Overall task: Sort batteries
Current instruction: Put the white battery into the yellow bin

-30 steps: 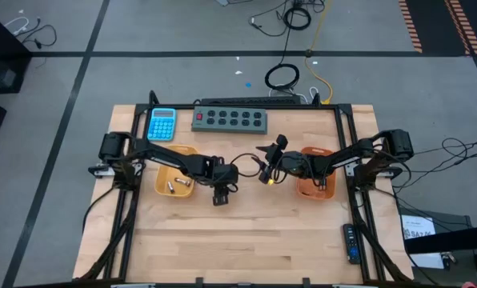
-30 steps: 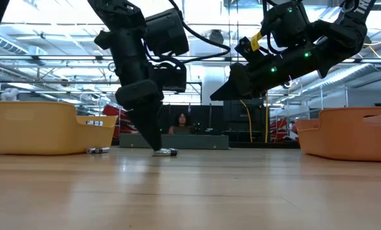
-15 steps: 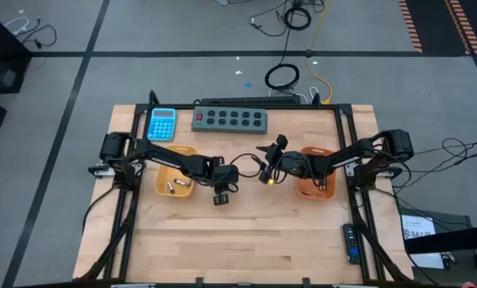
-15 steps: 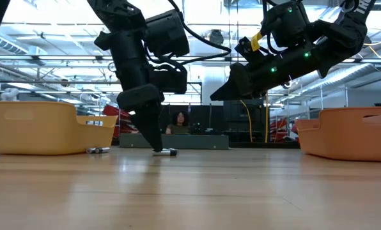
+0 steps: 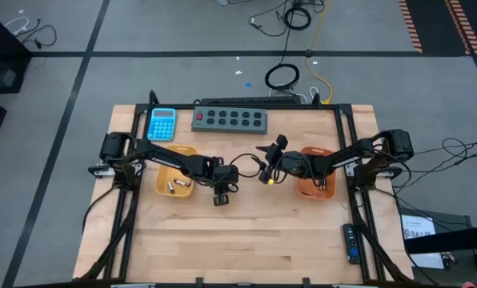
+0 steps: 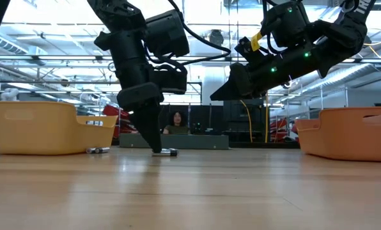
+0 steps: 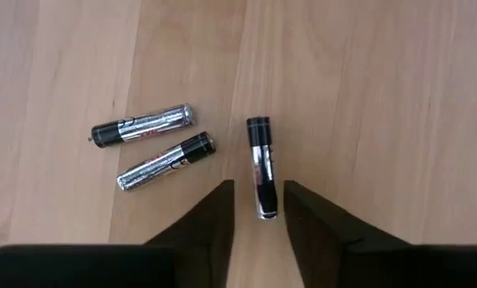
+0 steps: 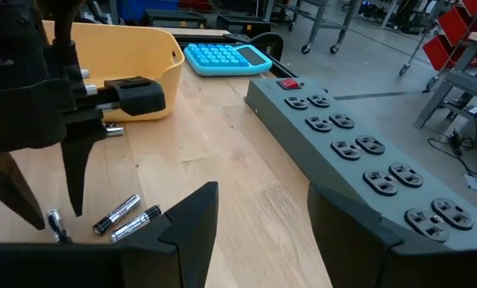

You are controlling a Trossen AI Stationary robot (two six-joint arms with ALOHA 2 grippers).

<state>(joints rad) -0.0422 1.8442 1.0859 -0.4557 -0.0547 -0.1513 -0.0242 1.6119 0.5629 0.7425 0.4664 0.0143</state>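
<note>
Three small batteries lie on the wooden table in the left wrist view: two silver-and-dark ones [image 7: 142, 126] [image 7: 166, 161] side by side, and a third [image 7: 261, 166] apart from them. My left gripper [image 7: 258, 186] [image 5: 221, 194] points down at the table, open, with one finger on either side of the third battery's near end. No touch shows. My right gripper [image 8: 262, 188] [image 5: 262, 164] hangs open above the table middle, holding nothing. The same batteries [image 8: 117, 214] show below it.
A yellow tray [image 5: 165, 170] holding a few batteries [image 5: 174, 186] sits on the table's left, an orange tray [image 5: 317, 190] on the right. A blue calculator [image 5: 162, 124] and a grey power strip [image 5: 230, 120] lie along the far edge. Bare wood spreads toward the near edge.
</note>
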